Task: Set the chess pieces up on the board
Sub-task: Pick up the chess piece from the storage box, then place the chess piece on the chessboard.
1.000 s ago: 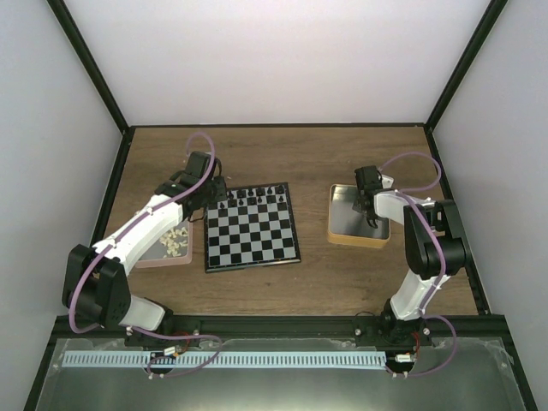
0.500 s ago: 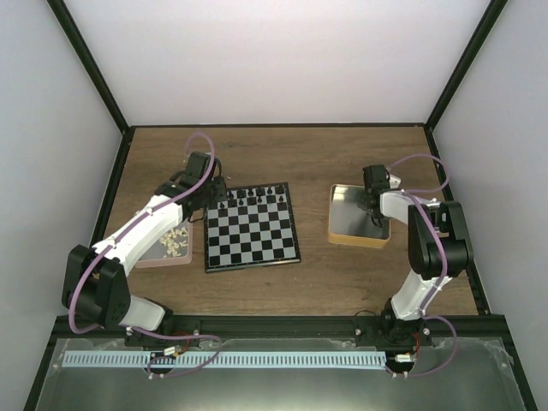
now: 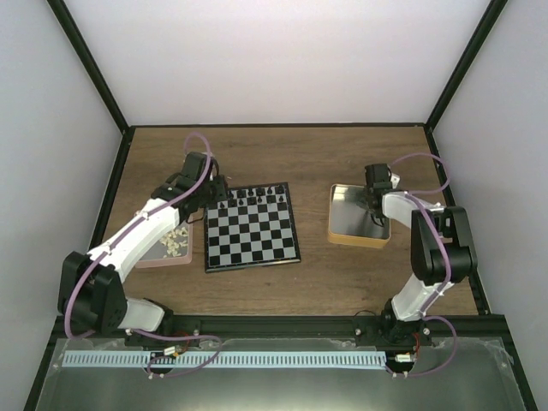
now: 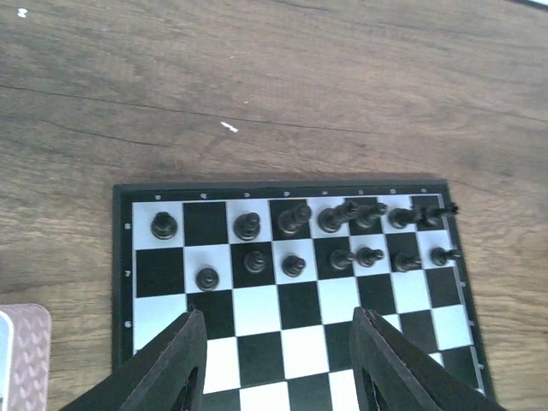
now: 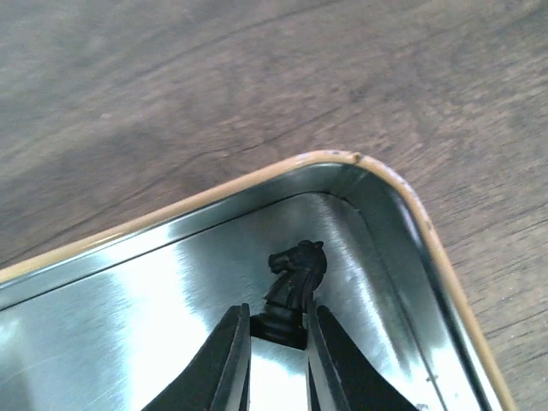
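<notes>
The board (image 3: 251, 228) lies at table centre, with several black chess pieces (image 4: 294, 217) in its two far rows; it also fills the left wrist view (image 4: 342, 300). My left gripper (image 4: 278, 342) is open and empty, hovering over the board's far left part, its fingers (image 4: 175, 360) astride bare squares. My right gripper (image 5: 278, 330) is shut on the base of a black knight (image 5: 295, 278) over the far right corner of the metal tin (image 5: 128, 291). In the top view the right gripper (image 3: 373, 204) is over the tin (image 3: 342, 224).
A pink tray (image 3: 168, 244) holding pale pieces sits left of the board, under the left arm. The tin has a tan rim (image 5: 411, 205). Dark frame posts and white walls enclose the wooden table (image 3: 300, 154).
My right gripper has moved toward the tin's far right corner. My left gripper has shifted slightly toward the far side. The board and its pieces have stayed put.
</notes>
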`<state>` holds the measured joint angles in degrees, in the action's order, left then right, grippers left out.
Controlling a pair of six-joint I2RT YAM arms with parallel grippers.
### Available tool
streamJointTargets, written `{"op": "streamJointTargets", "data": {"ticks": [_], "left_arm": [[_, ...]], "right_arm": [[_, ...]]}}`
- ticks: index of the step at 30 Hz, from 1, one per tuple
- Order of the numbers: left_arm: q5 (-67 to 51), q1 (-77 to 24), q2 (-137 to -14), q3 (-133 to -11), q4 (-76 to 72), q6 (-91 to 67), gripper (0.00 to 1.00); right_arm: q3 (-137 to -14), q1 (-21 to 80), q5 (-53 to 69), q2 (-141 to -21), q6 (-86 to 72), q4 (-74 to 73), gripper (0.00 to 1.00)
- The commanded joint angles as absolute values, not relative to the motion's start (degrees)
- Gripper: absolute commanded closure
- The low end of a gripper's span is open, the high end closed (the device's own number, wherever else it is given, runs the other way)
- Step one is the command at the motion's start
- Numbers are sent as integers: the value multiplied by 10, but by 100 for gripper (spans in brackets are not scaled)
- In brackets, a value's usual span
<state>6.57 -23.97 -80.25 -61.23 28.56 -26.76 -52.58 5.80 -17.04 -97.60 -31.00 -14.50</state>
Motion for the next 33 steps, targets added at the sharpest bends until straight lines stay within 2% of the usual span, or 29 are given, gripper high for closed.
{"op": "streamJointTargets", "data": {"ticks": [1, 10, 16, 19, 24, 26, 28, 33], "left_arm": [[-4, -236, -757, -585, 225, -263, 50], [-211, -237, -724, -554, 93, -289, 43], [-357, -244, -735, -534, -14, -374, 40], [-415, -252, -743, -527, -63, -428, 35], [-496, -269, -754, -529, -108, -476, 34], [-510, -276, -756, -529, -112, -483, 34], [-523, -285, -760, -526, -117, -490, 36], [-546, -298, -762, -520, -129, -487, 50]], "right_arm": [[-508, 54, -53, -906, -275, -113, 90], [-412, 60, 342, -737, -254, 32, 90], [-360, 101, 557, -690, -342, 215, 89], [-348, 138, 598, -685, -376, 301, 89], [-352, 196, 655, -695, -397, 406, 88], [-369, 213, 660, -705, -388, 403, 88], [-383, 224, 661, -714, -377, 396, 88], [-404, 230, 661, -739, -380, 387, 87]]}}
